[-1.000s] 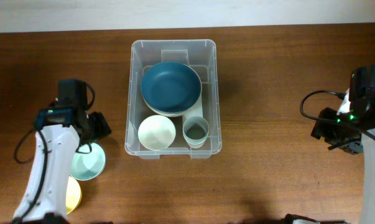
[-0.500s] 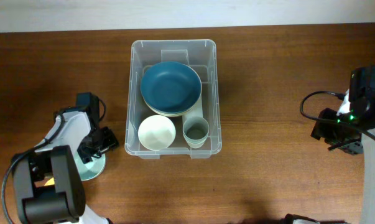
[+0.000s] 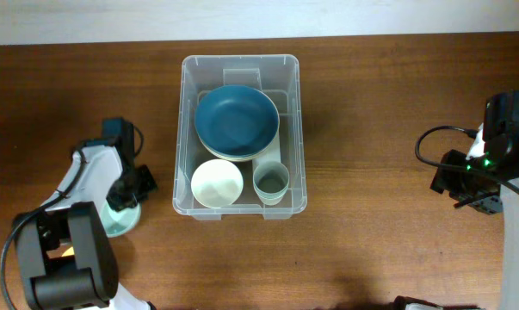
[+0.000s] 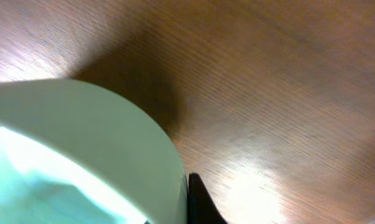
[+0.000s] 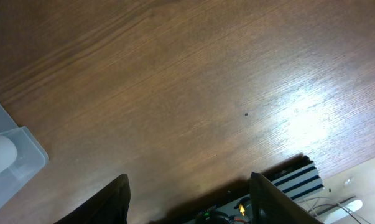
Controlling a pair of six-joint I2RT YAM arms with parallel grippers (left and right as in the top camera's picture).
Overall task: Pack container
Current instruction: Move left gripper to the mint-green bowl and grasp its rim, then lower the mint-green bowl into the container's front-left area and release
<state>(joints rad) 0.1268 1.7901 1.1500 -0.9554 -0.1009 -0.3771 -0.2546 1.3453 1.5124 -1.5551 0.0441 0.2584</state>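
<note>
The clear container (image 3: 187, 129) stands mid-table and holds a dark blue bowl (image 3: 237, 120), a cream bowl (image 3: 217, 183) and a grey-green cup (image 3: 270, 182). A mint bowl (image 3: 114, 222) is held just above the table to its left. My left gripper (image 3: 126, 199) is shut on that bowl's rim. In the left wrist view the mint bowl (image 4: 81, 155) fills the lower left, with one dark finger (image 4: 198, 204) pressed against its outer wall; the other finger is hidden. My right gripper (image 5: 190, 199) stands open over bare wood at the far right.
The right arm (image 3: 491, 164) stays near the table's right edge with its cable beside it. A corner of the container (image 5: 10, 155) shows at the left of the right wrist view. A striped black part shows at the bottom of that view.
My left gripper has dropped onto the mint bowl's rim and shut on it. The bowl has shifted slightly left. The right arm has not moved.
</note>
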